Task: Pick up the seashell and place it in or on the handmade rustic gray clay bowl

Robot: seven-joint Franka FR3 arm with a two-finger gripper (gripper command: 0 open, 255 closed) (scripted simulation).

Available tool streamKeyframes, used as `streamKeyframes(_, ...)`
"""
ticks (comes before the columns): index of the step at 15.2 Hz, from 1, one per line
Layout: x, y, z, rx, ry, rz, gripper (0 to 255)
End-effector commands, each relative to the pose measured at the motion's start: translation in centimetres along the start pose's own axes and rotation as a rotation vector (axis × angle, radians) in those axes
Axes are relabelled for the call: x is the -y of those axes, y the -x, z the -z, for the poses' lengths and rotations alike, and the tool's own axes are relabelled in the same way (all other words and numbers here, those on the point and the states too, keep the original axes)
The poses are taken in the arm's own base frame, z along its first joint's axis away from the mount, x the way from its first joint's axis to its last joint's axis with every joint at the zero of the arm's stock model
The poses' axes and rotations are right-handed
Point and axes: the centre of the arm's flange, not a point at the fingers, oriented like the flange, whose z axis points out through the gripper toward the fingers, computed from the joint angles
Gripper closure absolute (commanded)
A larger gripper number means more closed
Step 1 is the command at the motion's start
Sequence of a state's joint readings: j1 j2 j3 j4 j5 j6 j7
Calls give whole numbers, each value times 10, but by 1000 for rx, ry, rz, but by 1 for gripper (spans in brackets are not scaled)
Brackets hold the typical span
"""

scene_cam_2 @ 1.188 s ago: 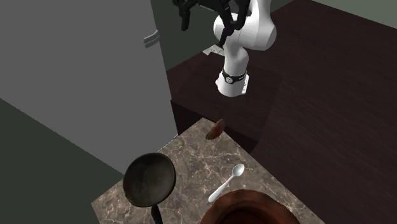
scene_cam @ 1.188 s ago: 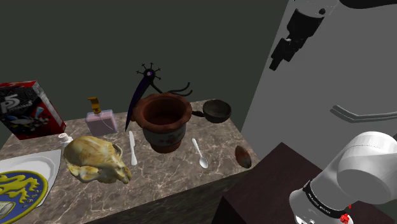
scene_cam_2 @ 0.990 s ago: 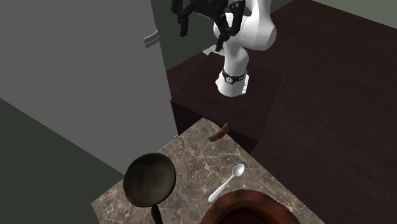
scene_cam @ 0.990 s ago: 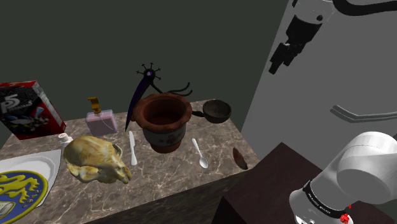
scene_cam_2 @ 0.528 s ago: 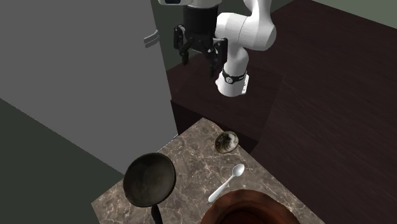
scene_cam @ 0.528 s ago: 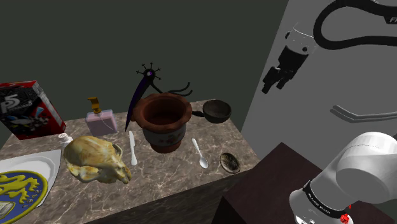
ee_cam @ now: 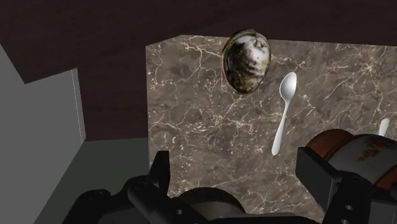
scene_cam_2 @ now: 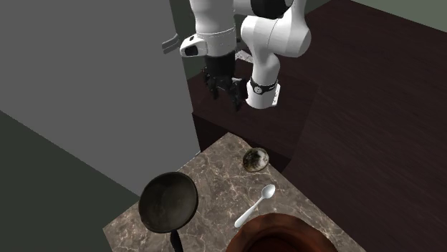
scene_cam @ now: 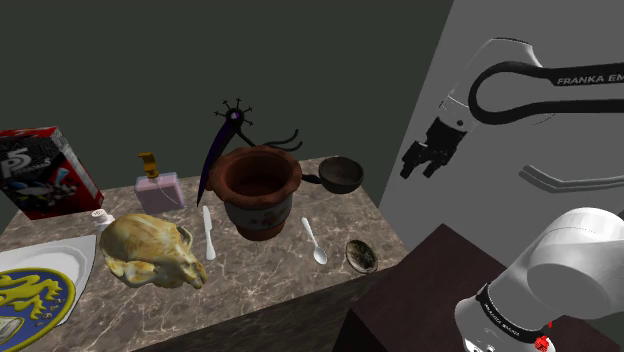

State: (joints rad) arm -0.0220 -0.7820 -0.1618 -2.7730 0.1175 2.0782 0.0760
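Observation:
The seashell (scene_cam: pixel 361 255) lies flat on the marble table (scene_cam: pixel 280 290), close to its corner beside the stand, showing its pale mottled inner side (ee_cam: pixel 247 60). It also appears by the table's far edge (scene_cam_2: pixel 255 159). The dark grey bowl (scene_cam: pixel 340 175) sits at the table's back corner, near the wall (scene_cam_2: pixel 168 202). My gripper (scene_cam: pixel 420 165) hangs open in the air above and to the right of the shell, well clear of it. Its fingers (ee_cam: pixel 318 172) stand apart with nothing between them, and it points down toward the table (scene_cam_2: pixel 223 89).
A white spoon (scene_cam: pixel 315 243) lies between the shell and a large brown pot (scene_cam: pixel 258 190). A roast chicken (scene_cam: pixel 150 250), soap bottle (scene_cam: pixel 157 185), red box (scene_cam: pixel 35 170) and plate (scene_cam: pixel 40 285) fill the shoulder view's left. A grey wall with a handle (scene_cam: pixel 560 178) rises behind my arm.
The shell, first standing on edge near the corner, has tipped over and settled flat a little inward. My gripper has come down from high up toward the table, still open.

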Motion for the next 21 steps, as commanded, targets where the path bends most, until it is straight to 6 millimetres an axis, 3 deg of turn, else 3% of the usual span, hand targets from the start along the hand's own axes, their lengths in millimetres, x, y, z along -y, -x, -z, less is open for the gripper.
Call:
streamKeyframes(1, -8, 1, -26, 11, -39, -44, 0)
streamKeyframes(8, -29, 16, -119, 55, -175, -188, 0)
streamKeyframes(14, -34, 35, -199, 93, -292, -312, 0)
streamKeyframes(21, -24, 36, -231, 94, -294, -314, 0)
